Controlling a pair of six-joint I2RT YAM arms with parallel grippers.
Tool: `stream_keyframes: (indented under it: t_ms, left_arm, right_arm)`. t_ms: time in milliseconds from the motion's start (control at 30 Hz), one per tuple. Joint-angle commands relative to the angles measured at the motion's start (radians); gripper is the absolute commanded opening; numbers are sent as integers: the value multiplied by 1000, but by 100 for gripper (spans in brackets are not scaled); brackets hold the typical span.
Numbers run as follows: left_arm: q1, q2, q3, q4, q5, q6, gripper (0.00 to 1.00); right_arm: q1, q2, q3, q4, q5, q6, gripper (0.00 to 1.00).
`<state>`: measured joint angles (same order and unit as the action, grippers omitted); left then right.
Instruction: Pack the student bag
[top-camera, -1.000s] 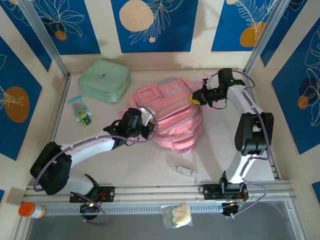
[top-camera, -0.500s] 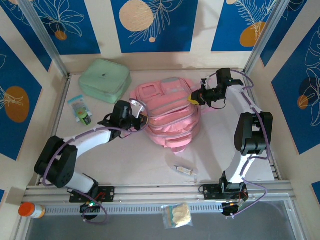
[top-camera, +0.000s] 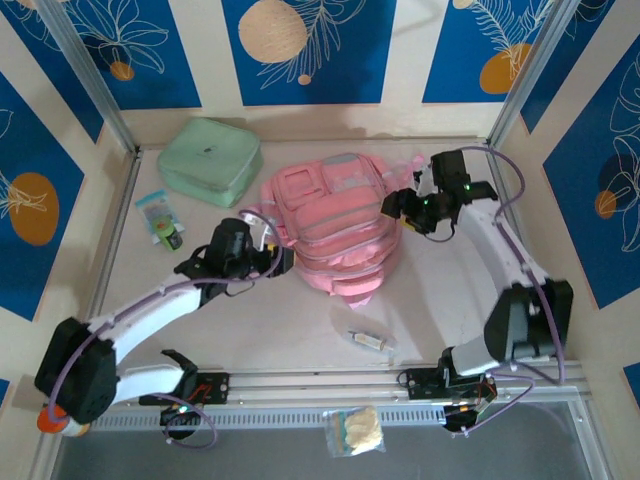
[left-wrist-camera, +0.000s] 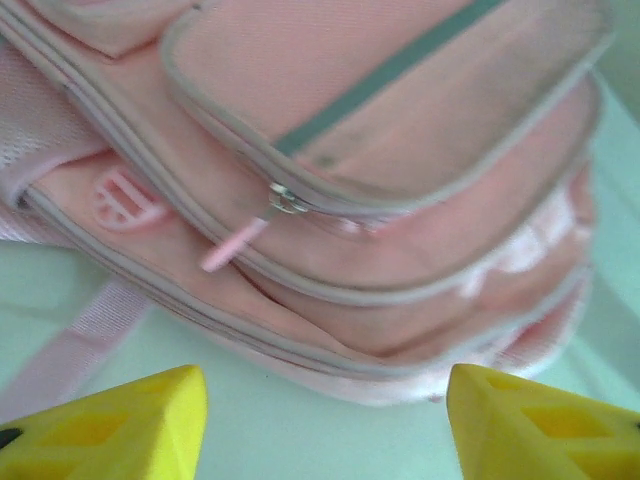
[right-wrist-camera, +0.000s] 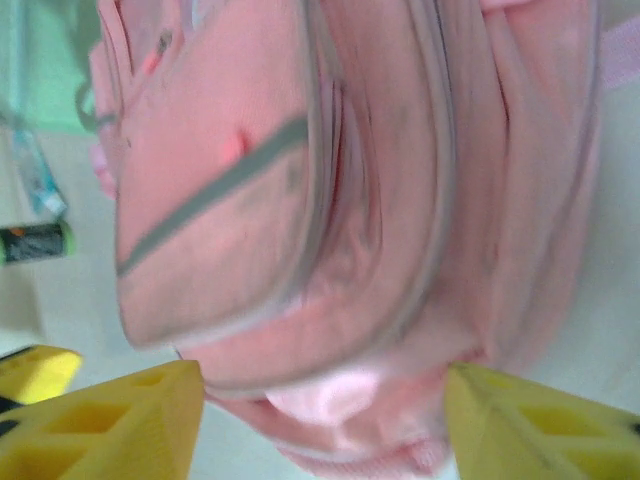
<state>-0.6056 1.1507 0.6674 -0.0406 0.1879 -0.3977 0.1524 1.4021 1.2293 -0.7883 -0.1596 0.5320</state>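
The student bag (top-camera: 335, 225), a large pink backpack with grey-trimmed pockets, lies in the middle of the table. My left gripper (top-camera: 278, 258) sits just off its left side. In the left wrist view the left gripper (left-wrist-camera: 325, 430) is open, with bare table between its yellow fingertips (left-wrist-camera: 110, 420) and the bag (left-wrist-camera: 400, 130) just ahead, a pink zip pull (left-wrist-camera: 232, 247) hanging from its pocket. My right gripper (top-camera: 400, 205) is at the bag's right side. Seen from its wrist, the right gripper (right-wrist-camera: 325, 430) stands open, the bag's edge (right-wrist-camera: 330, 390) between the fingers and not pinched.
A mint-green zip case (top-camera: 210, 160) lies at the back left, with a small packet (top-camera: 160, 218) in front of it. A clear packet holding a small bottle (top-camera: 368, 338) lies near the front. A snack packet (top-camera: 355, 430) rests on the front rail, and an orange-capped bottle (top-camera: 55, 418) at the front left.
Both grippers have gone from shut to open. The left one has drawn back off the bag's left side, and the right arm has swung out to the right.
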Motion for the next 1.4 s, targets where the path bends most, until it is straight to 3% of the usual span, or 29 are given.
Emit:
stream_keyframes:
  t_ms: [0, 267, 433, 567, 800, 1067, 1167, 1367]
  left_arm:
    - [-80, -68, -39, -81, -36, -138, 67]
    - [-345, -124, -123, -70, -201, -315, 74]
    - [-495, -105, -147, -38, -294, -382, 76]
    - [-564, -61, -147, -24, -351, -450, 78]
    - [-575, -9, -174, 34, -379, -481, 81]
    - [-573, -114, -239, -27, -471, -532, 91]
    - [-562, -178, -286, -22, -478, -545, 100]
    - [-530, -266, -287, -133, -493, -515, 99]
  right_arm:
    - [53, -90, -90, -103, 167, 94, 69]
    - [332, -369, -357, -234, 362, 346, 85]
    - [499, -420, -473, -299, 373, 509, 91]
    - [611, -418, -535, -283, 365, 631, 94]
    - [733, -377, -650, -108, 309, 765, 96]
    - [779, -301, -700, 77, 261, 791, 96]
    - [801, -269, -688, 119, 273, 790, 96]
    - [887, -159, -584, 200, 285, 793, 97]
